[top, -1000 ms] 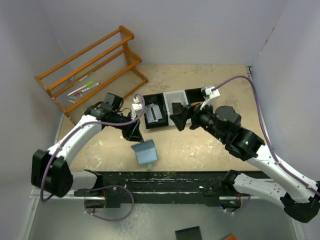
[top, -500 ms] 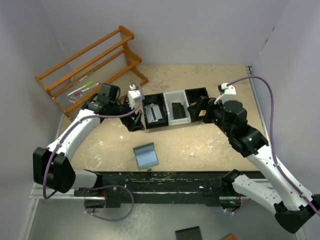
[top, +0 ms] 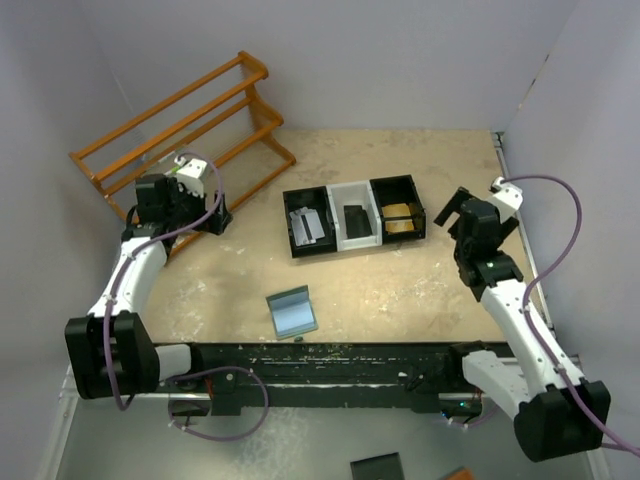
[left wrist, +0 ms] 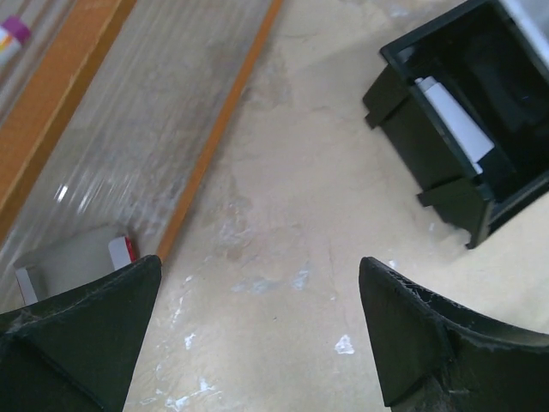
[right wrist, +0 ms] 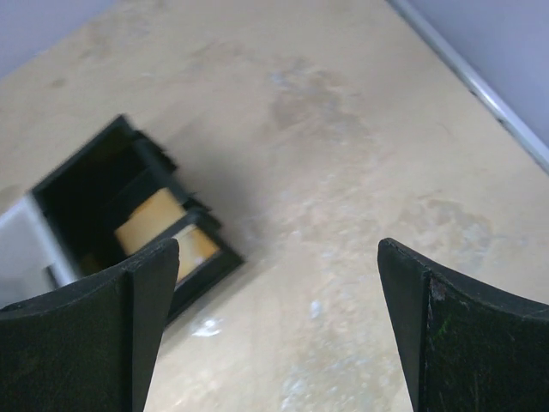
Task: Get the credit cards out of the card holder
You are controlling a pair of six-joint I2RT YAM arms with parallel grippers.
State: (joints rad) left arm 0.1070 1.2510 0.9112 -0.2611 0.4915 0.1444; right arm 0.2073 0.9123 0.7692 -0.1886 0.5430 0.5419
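The card holder (top: 292,312) lies open on the table near the front edge, light blue inside up, with no gripper near it. Credit cards lie in the three-compartment tray (top: 336,236): grey ones (top: 308,225) on the left, a dark one (top: 354,218) in the middle, a tan one (top: 400,215) on the right. My left gripper (top: 214,214) hangs open beside the wooden rack, left of the tray. In its wrist view the left gripper (left wrist: 262,335) holds nothing. My right gripper (top: 453,209) is open just right of the tray. The right gripper (right wrist: 274,343) is empty, with the tan card (right wrist: 154,219) ahead on the left.
A wooden rack (top: 180,130) stands at the back left with pens (top: 165,178) on a shelf; its lower rail (left wrist: 219,129) runs close by the left fingers. A small grey object (left wrist: 77,257) lies under it. The side wall (right wrist: 480,86) runs along the table's right edge.
The left gripper opened and drew back left from the card holder to the rack. The right arm pulled back right from the tray. The card holder settled flat on the table.
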